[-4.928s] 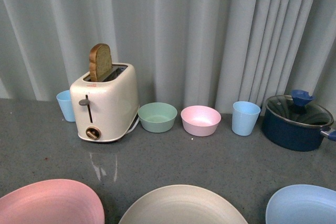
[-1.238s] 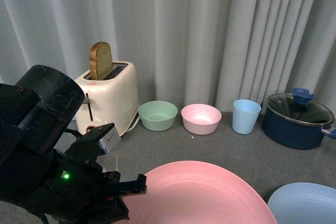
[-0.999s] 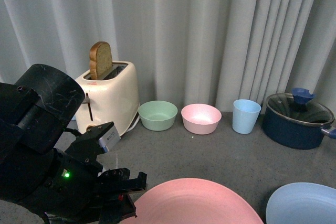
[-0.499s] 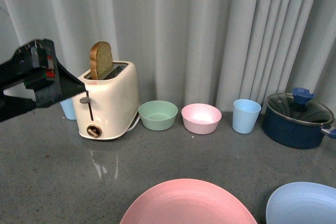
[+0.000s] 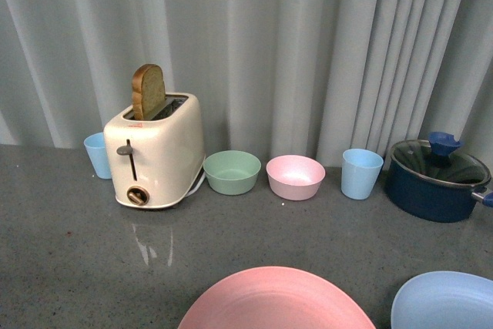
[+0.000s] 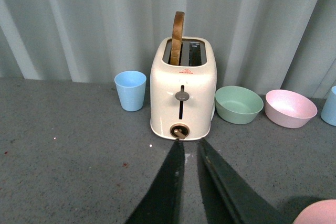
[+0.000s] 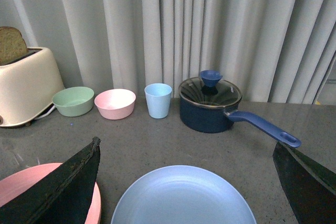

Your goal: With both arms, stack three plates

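In the front view the pink plate (image 5: 277,298) lies at the bottom centre of the frame; the light blue plate (image 5: 447,302) sits in the lower right corner, apart from it; a toaster (image 5: 154,152) stands left of centre. The left gripper (image 6: 190,143) points toward the toaster, its jaws narrow and empty; the right gripper (image 7: 185,148) has its jaws wide, with the light blue plate showing between them.

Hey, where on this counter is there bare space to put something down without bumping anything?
Widest bare patch: the counter left of the pink plate, in front of the toaster. A bare band also runs between that plate and the green bowl and pink bowl. Crowded: the back row by the curtain, from toaster to pot.
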`<state>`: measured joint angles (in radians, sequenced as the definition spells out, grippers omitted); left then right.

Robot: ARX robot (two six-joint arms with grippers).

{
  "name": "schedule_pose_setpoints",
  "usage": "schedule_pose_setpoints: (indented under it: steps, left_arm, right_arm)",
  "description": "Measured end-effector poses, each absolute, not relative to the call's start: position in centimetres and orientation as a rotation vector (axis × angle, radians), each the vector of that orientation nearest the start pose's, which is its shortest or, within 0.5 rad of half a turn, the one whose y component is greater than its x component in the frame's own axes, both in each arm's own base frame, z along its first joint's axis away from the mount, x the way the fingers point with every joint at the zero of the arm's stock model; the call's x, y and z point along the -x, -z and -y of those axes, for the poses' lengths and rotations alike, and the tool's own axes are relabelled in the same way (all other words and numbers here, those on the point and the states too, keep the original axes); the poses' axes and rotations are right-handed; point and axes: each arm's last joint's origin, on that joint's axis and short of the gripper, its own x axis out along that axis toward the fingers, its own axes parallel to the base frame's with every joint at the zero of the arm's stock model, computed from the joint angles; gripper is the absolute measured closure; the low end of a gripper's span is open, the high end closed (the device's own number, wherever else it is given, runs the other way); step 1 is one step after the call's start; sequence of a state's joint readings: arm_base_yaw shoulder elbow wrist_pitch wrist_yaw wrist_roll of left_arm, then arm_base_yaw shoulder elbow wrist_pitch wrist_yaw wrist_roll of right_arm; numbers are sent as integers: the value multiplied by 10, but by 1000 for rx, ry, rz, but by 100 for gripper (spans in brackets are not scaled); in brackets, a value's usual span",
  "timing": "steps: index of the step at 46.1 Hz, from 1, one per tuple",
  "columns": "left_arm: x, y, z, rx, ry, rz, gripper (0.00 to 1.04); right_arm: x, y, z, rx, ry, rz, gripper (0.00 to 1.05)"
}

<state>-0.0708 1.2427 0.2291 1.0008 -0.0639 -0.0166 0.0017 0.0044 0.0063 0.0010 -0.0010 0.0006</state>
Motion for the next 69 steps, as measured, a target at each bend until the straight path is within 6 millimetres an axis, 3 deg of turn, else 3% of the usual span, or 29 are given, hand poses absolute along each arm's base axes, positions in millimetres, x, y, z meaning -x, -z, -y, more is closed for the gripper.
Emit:
schedule_pose_setpoints:
  steps: [2,8,15,25,69]
  left_arm:
    - [-206,-176,10,16,10,-9,101]
    - [-190,-171,1,10,-3,-11,101]
    - [-174,-160,0,8,2,-22,101]
    - [-159,-163,0,7,2,-10,101]
    - [-115,-176,0,7,2,31,101]
  right_arm:
    - [-98,-165,0,-1,-3,3,7]
    - [-98,-165,0,-1,-3,3,7]
    - [-98,-165,0,-1,-3,3,7]
    - [-98,-165,0,-1,-3,3,7]
    - [-98,-165,0,-1,-3,3,7]
